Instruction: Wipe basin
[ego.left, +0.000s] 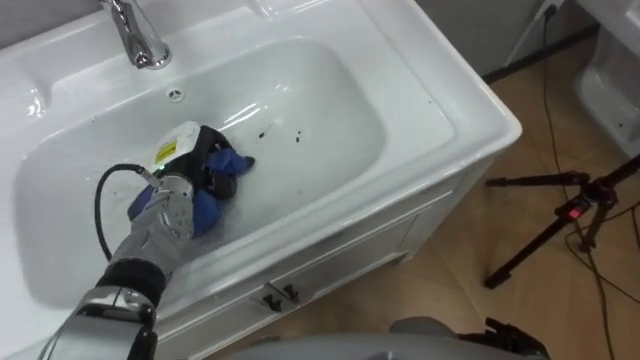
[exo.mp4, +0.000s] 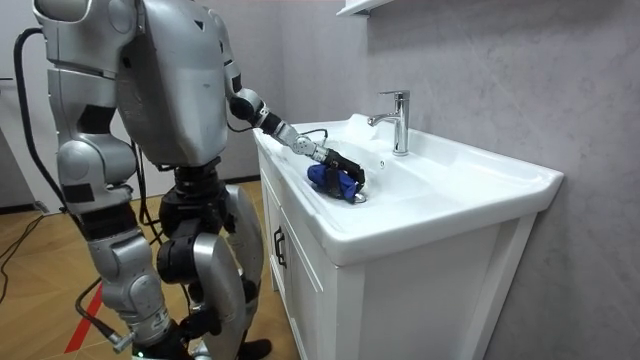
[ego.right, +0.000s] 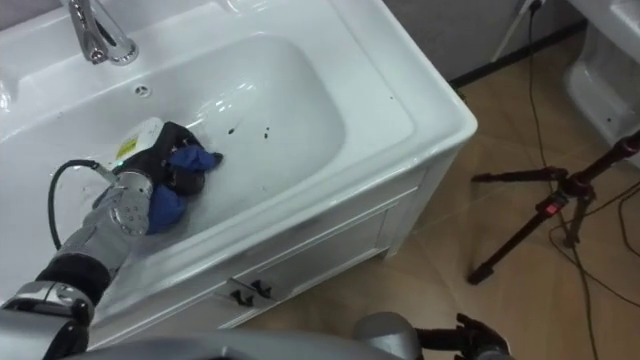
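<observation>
A white basin (ego.left: 440, 110) is set in a white vanity under a chrome tap (ego.left: 135, 35). My left hand (ego.left: 195, 148) reaches into the bowl from the lower left, its dark fingers curled round a crumpled blue cloth (ego.left: 228, 165). The cloth rests on the bowl's left-hand floor. A few dark specks (ego.left: 266, 130) lie on the bowl floor just right of the cloth. In the room view I stand at the vanity's front, with my left hand (exo.mp4: 340, 165) on the blue cloth (exo.mp4: 330, 182) inside the basin (exo.mp4: 470, 190).
An overflow hole (ego.left: 175, 95) sits below the tap. The cabinet front has small dark door handles (ego.left: 280, 293). A black tripod (ego.left: 570, 210) with cables stands on the wooden floor to the right of the vanity. A white fixture (ego.left: 610, 80) stands at the far right.
</observation>
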